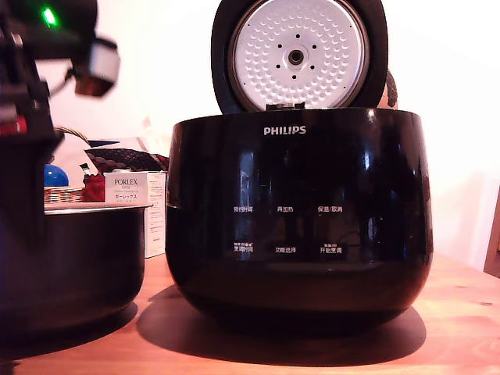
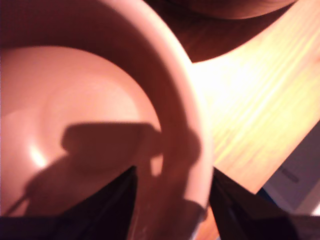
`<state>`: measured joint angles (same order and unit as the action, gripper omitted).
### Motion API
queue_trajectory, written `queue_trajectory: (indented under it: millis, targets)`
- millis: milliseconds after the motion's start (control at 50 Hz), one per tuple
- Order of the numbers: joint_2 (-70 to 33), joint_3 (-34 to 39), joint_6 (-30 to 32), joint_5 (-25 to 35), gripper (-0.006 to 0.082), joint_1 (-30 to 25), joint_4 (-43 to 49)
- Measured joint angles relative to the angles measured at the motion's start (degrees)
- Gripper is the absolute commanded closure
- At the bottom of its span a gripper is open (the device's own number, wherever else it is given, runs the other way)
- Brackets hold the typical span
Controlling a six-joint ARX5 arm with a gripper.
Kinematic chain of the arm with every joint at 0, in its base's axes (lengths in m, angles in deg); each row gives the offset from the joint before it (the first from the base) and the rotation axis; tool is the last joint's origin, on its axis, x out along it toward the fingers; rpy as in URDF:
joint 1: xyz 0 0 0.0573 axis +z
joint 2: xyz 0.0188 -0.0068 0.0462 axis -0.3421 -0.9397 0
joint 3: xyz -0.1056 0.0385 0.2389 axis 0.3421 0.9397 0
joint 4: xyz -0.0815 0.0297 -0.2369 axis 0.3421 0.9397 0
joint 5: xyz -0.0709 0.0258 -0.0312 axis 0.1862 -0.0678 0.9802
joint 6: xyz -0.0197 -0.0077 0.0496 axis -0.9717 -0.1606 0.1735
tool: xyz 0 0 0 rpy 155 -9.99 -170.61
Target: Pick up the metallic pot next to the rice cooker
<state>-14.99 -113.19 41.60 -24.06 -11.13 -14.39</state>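
Exterior view: the metallic pot (image 1: 74, 258) sits on the wooden table (image 1: 461, 312) at this view's left, just beside the rice cooker (image 1: 301, 219), a narrow gap between them. Cooker lid (image 1: 298, 53) stands open, dimpled plate facing out. My arm is only a dark mass at the upper left; my gripper itself isn't clear here.

Readable: "PHILIPS" in white on the cooker, with two rows of white Chinese button labels too small to read. A box (image 1: 134, 195) behind the pot says "PORLEX".

Wrist view: my gripper (image 2: 172, 202) is spread, one finger (image 2: 112, 205) inside the pot's bowl, the other outside over the table, the rim wall (image 2: 185, 125) between them. Not clamped yet. Colours here are washed pink.

Risks, as I judge them: thin rim and curved wall, so a one-sided pinch may slip or tip the pot as it lifts. Swinging toward the cooker could knock it, given the small gap.
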Motion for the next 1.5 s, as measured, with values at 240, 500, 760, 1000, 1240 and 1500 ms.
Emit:
queue_trajectory:
  millis: [240,500,760,1000,1240,1500]
  targets:
    - [-0.33,0.0,4.55,-0.44,0.0368,-1.44,1.9]
    - [-0.33,0.0,9.05,-1.53,0.0391,-1.46,1.75]
    - [-0.33,0.0,11.02,-2.34,0.0516,-1.46,2.4]
    - [-0.33,0.0,12.52,-2.14,0.071,-1.46,2.54]
    - [-0.26,-0.44,12.83,-2.84,0.0791,-1.49,1.75]
    - [-0.22,-0.5,14.93,-7.28,0.0791,-1.86,3.39]
